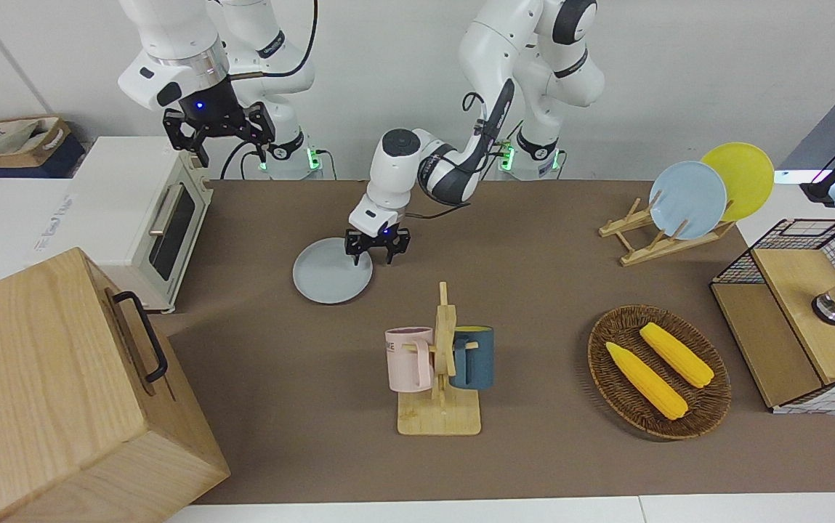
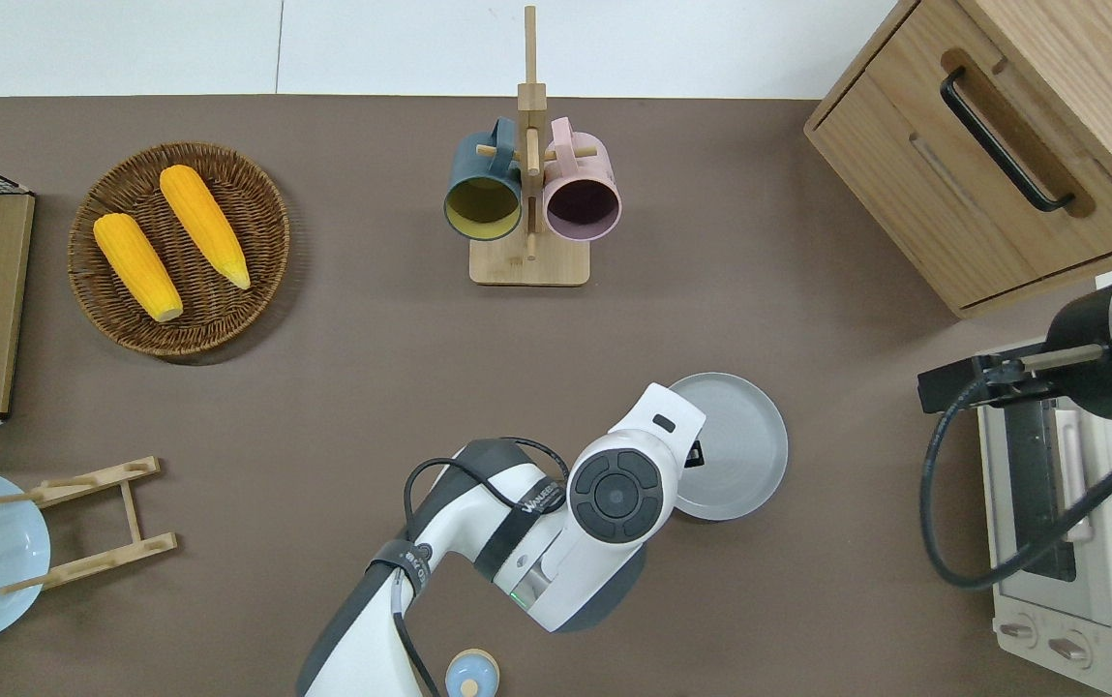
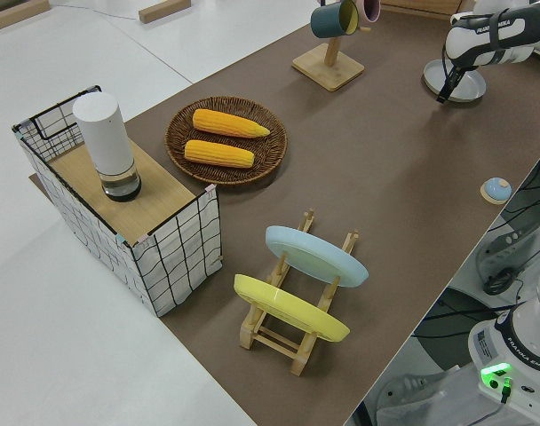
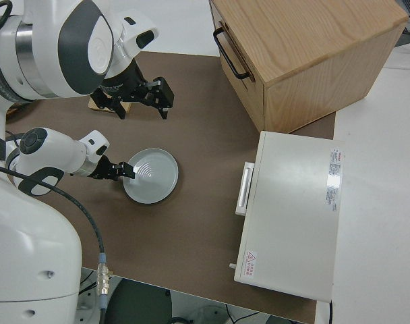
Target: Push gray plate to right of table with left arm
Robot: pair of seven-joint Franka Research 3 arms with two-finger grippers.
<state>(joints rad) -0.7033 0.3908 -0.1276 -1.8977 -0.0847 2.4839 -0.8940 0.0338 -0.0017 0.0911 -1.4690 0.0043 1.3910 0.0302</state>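
Bright, even overhead light throws soft short shadows; all four views are sharp.

Mug stand (image 1: 440, 363), bamboo, upright at mid-table, far from the robots; pink mug (image 1: 410, 357) and dark blue mug (image 1: 472, 356) hang on either side of its post. Wicker basket (image 1: 708, 396) toward the left arm's end holds two corn cobs (image 1: 646, 380), side by side. Wooden plate rack (image 1: 646, 236) nearer the robots carries a sky-blue plate (image 1: 687, 199) and a yellow plate (image 1: 743, 176), both on edge. Wire-frame box (image 1: 799, 341) with white cylinder (image 3: 104, 144) on top. At the right arm's end: white toaster oven (image 1: 137, 218), wooden cabinet (image 1: 46, 392) with black handle.
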